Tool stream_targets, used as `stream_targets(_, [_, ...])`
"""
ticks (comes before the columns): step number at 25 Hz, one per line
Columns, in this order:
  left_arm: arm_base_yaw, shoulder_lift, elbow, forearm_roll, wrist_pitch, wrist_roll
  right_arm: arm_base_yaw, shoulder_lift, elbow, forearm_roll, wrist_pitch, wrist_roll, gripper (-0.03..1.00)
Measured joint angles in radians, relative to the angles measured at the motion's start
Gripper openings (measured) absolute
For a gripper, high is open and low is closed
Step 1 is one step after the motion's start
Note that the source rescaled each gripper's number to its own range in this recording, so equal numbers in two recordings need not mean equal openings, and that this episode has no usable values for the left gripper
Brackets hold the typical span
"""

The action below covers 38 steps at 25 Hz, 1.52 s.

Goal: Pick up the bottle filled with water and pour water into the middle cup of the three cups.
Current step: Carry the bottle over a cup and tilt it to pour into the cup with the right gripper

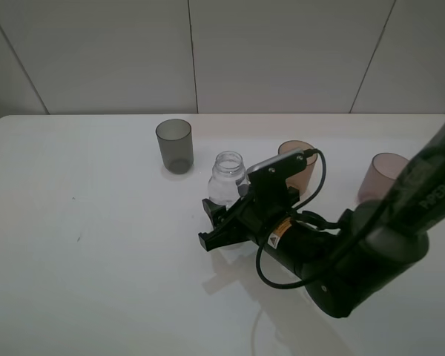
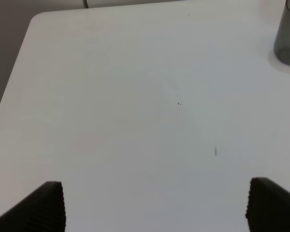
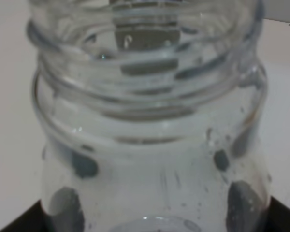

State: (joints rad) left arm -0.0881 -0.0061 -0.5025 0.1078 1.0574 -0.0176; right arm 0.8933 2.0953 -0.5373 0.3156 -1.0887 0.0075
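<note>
Clear plastic bottle (image 1: 227,176) upright, long axis vertical, neck up, within right end effector (image 1: 205,222), clamping unclear.

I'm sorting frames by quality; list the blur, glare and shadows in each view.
Exterior high: sharp, evenly lit, soft shadow on the table under the right arm. Left wrist: flat light, slightly soft; the grey cup is cropped. Right wrist: the bottle fills the frame, too close to be crisp, with small highlights on its neck.
</note>
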Motion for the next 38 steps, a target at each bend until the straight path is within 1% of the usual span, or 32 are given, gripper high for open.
stream_targets(3, [0.0,0.0,0.0,0.0,0.0,0.0,0.0,-0.027,0.004,-0.003,0.031,0.001,0.03])
stream_targets(5, [0.0,0.0,0.0,0.0,0.0,0.0,0.0,-0.088,0.015,-0.006,0.06,0.001,0.03])
stream_targets(7, [0.0,0.0,0.0,0.0,0.0,0.0,0.0,-0.176,0.018,-0.006,0.125,0.001,0.03])
stream_targets(8, [0.0,0.0,0.0,0.0,0.0,0.0,0.0,-0.218,0.02,-0.006,0.165,0.001,0.03])
stream_targets(10, [0.0,0.0,0.0,0.0,0.0,0.0,-0.004,-0.321,0.022,-0.007,0.282,-0.008,0.03])
stream_targets(12, [0.0,0.0,0.0,0.0,0.0,0.0,-0.018,-0.416,0.023,-0.012,0.398,-0.042,0.03])
stream_targets(15, [0.0,0.0,0.0,0.0,0.0,0.0,-0.064,-0.559,0.024,-0.024,0.57,-0.108,0.03])
stream_targets(18, [0.0,0.0,0.0,0.0,0.0,0.0,-0.153,-0.681,0.024,-0.03,0.714,-0.21,0.03])
stream_targets(21, [0.0,0.0,0.0,0.0,0.0,0.0,-0.251,-0.77,0.018,-0.03,0.791,-0.316,0.03])
stream_targets(23, [0.0,0.0,0.0,0.0,0.0,0.0,-0.32,-0.793,0.001,-0.034,0.824,-0.379,0.03])
stream_targets(25, [0.0,0.0,0.0,0.0,0.0,0.0,-0.395,-0.796,-0.025,-0.064,0.853,-0.418,0.03])
stream_targets(27, [0.0,0.0,0.0,0.0,0.0,0.0,-0.455,-0.788,-0.054,-0.124,0.883,-0.448,0.03])
stream_targets(31, [0.0,0.0,0.0,0.0,0.0,0.0,-0.548,-0.76,-0.102,-0.277,0.912,-0.457,0.03])
stream_targets(32, [0.0,0.0,0.0,0.0,0.0,0.0,-0.573,-0.749,-0.112,-0.332,0.915,-0.459,0.03])
stream_targets(35, [0.0,0.0,0.0,0.0,0.0,0.0,-0.624,-0.71,-0.141,-0.441,0.913,-0.46,0.03])
stream_targets(38, [0.0,0.0,0.0,0.0,0.0,0.0,-0.653,-0.656,-0.154,-0.497,0.885,-0.461,0.03])
